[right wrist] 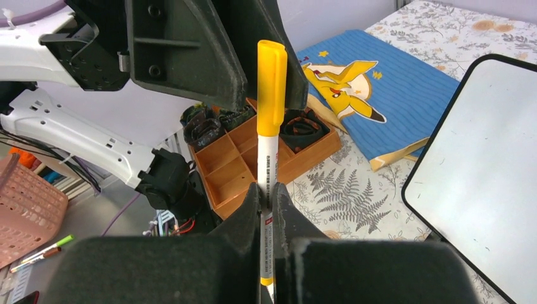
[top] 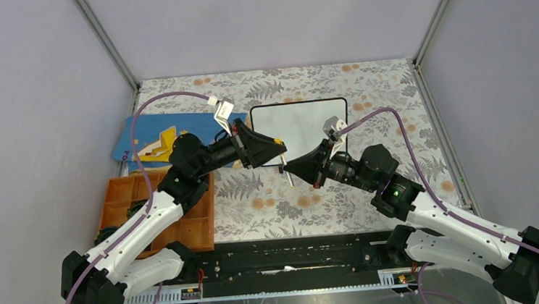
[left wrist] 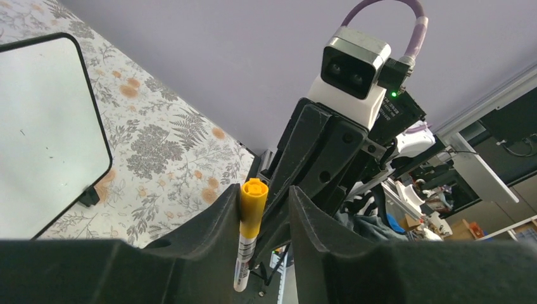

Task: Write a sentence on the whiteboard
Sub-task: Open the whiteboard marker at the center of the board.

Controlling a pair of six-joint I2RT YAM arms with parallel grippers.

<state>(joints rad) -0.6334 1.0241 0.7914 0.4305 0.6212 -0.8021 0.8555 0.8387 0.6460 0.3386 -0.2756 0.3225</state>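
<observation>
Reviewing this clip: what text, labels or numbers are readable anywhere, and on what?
Nothing legible.
marker: barrel print too small to read.
whiteboard: no writing yet.
blue book: picture and stars, no words visible.
wrist camera label: too blurred.

Right fingers (right wrist: 244, 218) clamped; left fingers (left wrist: 316, 221) apart, facing.

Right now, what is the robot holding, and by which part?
The right gripper pinches a marker by its white barrel; the left gripper, open, flanks its yellow cap.
</observation>
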